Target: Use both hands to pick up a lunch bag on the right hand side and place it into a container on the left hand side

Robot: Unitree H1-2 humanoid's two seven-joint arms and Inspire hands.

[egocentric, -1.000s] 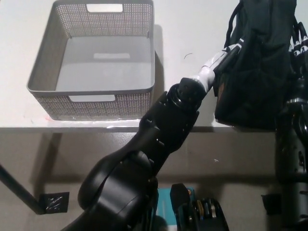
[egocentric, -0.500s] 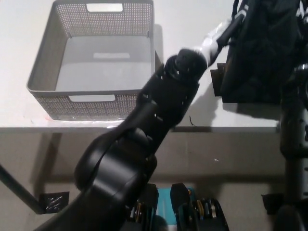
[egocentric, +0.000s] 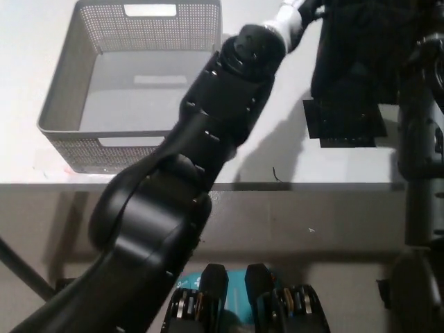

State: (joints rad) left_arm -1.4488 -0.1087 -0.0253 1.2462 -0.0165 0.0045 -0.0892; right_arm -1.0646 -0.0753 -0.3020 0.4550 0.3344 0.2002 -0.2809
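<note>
While hanging lifted above the white tabletop [egocentric: 291,156] at upper right, the black fabric lunch bag [egocentric: 354,62] is standing upright, long axis vertical. White left hand [egocentric: 295,12] is pressing its left side, black right hand [egocentric: 423,59] its right; finger closure cannot be told. Grey perforated plastic basket [egocentric: 69,111] is sitting well apart at left.

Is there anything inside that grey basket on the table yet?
The grey basket looks empty: its bare floor shows. The robot's big dark arm covers its right-hand corner, so that part stays hidden. The black lunch bag is outside it.

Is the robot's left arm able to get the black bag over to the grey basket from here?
Probably yes: the bag hangs lifted off the table, and nothing stands between it and the open, empty basket.
</note>
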